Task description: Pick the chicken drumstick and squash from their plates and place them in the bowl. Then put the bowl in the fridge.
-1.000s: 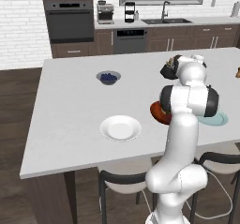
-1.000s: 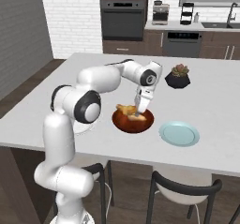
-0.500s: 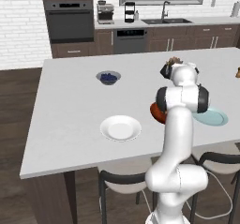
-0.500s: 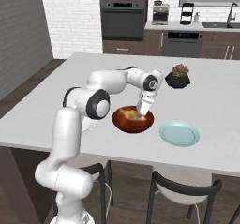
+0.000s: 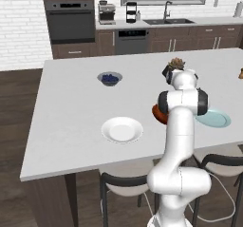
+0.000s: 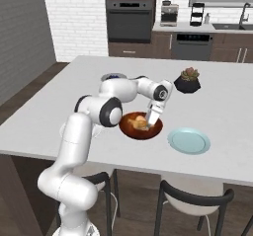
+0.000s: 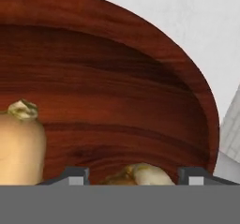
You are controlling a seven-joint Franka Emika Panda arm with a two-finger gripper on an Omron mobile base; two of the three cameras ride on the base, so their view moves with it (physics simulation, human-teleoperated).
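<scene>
I see the gripper point(image 7: 132, 175) low inside the bowl point(image 7: 140, 101), jaws spread over the chicken drumstick point(image 7: 140, 174), squash point(image 7: 18, 143) just beside.

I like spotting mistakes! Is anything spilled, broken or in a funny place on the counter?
Nothing stands out. The squash and chicken drumstick lie inside the wooden bowl. The white plate and blue-green plate sit flat and bare, and the berry bowl and plant pot stand upright.

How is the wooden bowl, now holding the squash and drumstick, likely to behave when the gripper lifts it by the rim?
The bowl looks rigid wood, so it should not flex. A rim grip would probably tilt it. The smooth squash may then roll toward the drumstick.
</scene>
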